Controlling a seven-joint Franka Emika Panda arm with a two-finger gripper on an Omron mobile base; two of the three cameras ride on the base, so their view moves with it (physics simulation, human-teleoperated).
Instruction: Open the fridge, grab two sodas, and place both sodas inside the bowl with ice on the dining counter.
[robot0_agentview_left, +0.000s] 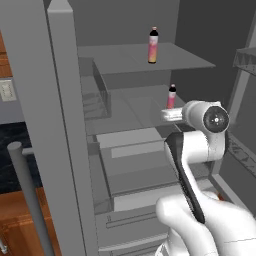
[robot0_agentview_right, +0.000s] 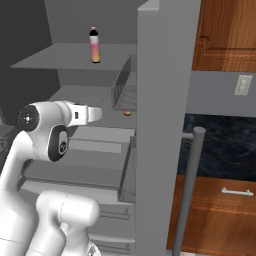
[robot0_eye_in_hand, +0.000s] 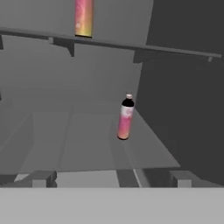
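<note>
Fridge: doors stand open, interior exposed. In the left base view the open door panel fills the left half of the frame, its long handle at lower left; in the right base view the other door edge runs down the centre, with a handle at lower right.

Arm: rises from the lower right of the left base view and reaches into the fridge interior at mid-right of the frame.

Upper shelf: upper centre of the left base view. The pink-to-yellow soda stands upright on it; in the hand view its lower body shows at the top edge, left of centre.

Lower shelf: across the middle of the hand view. The pink soda stands on it, just right of centre, black cap up, leaning slightly in that frame. In the left base view it sits right of centre, just above the arm's wrist.

Drawers: lower centre of the left base view, closed.

Tool: released, jaws spread wide, grasping nothing. It points at the pink soda, apart from it.

Small brownish item: on the lower shelf at the centre of the right base view; too small to identify.
</note>
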